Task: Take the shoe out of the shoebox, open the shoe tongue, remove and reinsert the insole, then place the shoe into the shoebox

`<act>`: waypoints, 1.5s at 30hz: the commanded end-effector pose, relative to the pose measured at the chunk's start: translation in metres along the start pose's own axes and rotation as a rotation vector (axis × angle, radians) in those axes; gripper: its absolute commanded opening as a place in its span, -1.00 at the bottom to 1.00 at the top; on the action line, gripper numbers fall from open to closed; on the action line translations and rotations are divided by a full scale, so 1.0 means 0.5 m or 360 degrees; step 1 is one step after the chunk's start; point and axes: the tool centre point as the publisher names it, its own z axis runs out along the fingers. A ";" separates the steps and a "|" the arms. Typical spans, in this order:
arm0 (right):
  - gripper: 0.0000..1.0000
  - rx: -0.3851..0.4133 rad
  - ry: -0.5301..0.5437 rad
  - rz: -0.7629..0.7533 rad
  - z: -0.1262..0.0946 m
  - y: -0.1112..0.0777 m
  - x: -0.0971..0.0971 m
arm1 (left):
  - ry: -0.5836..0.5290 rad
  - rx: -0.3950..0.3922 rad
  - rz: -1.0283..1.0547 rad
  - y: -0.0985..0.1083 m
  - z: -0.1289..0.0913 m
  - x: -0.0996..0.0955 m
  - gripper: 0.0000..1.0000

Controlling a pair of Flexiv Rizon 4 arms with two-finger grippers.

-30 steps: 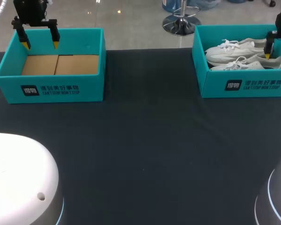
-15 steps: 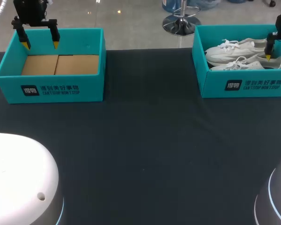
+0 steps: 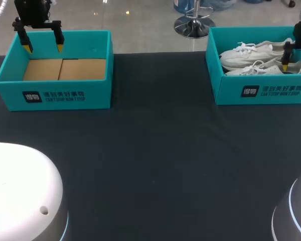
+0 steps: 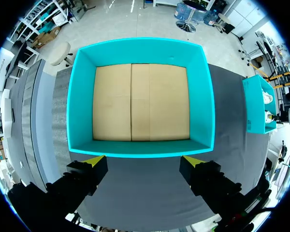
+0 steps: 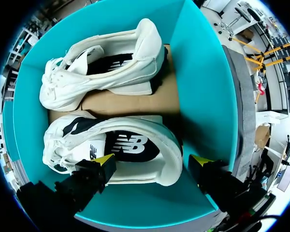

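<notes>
The task's shoe lay in the right shoebox (image 3: 226,90), which sat at about 2 o'clock on the dark table (image 3: 155,150). That box held two white shoes standing upright. The nearer shoe (image 5: 130,145) was at the box's 6 o'clock wall and the farther shoe (image 5: 101,67) behind it. In the head view both ran lengthwise from 9 to 3 o'clock, toes toward 9 and heels toward 3. The right gripper (image 5: 152,162) hung inside this box directly over the nearer shoe, its fingers spread apart and grasping nothing. Its opening ran along the shoe's length rather than across it. One yellow tip stood above the collar near the midfoot and the other just past the heel, so the heel half lay between them. A lift would probably call for a short descent and a squeeze on that heel end. The left gripper (image 3: 42,47) was also spread and empty. It hovered over the near part of the left shoebox (image 3: 65,95) at 10 o'clock, which showed only a bare cardboard floor, well apart from the shoes. The right arm was plainly the nearer one.
</notes>
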 end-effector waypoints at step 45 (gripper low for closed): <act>-1.00 -0.0146 -0.0178 0.0170 -0.205 0.001 -0.042 | -0.0001 -0.0001 0.0000 0.000 0.000 0.000 1.00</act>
